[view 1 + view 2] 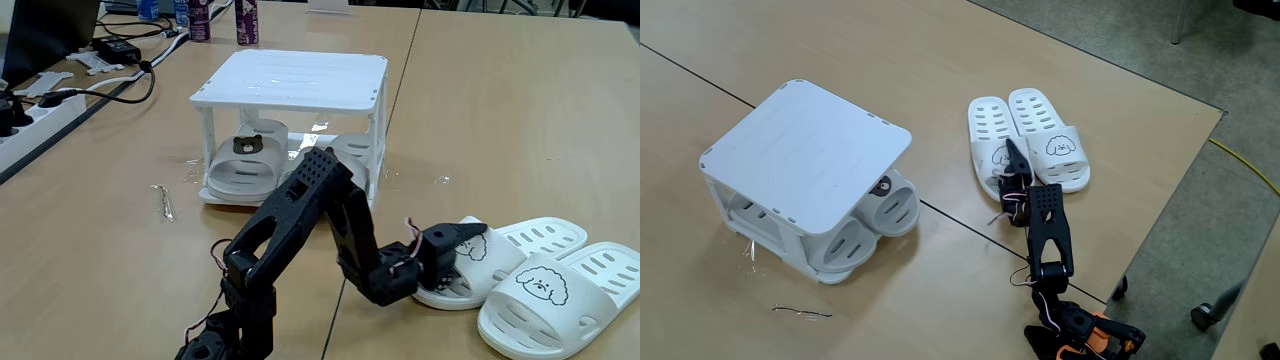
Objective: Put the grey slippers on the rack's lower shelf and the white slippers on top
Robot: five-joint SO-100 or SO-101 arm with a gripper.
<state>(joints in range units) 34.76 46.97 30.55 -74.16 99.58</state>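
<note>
**My gripper at a white slipper's strap, grey pair shelved**

My gripper (470,240) sits at the strap of one of the white slippers (545,285), the one nearer my arm; in a fixed view (1012,165) the dark finger lies across that slipper's toe end. One finger tip rests on top of the strap; the other is hidden, so I can't tell if I've got a grip or am just touching. The pair lies side by side on the table (480,110), sides touching, at approx 4 o'clock in one fixed view and approx 11 o'clock from my base in the other.

The grey slippers (245,160) are on the rack's (290,85) lower shelf, bear face showing at the front; in a fixed view their ends (885,210) stick out past the shelf edge. The top (805,150) is bare.

Room: open wood btwn rack and white pair, w/ a table seam running through it. The outer white slipper lies near the table edge at approx 2 o'clock in a fixed view. A small metal bit (163,200) lies at 9 o'clock of the rack; cables and a power strip (40,115) at 10 o'clock, well apart.
</note>
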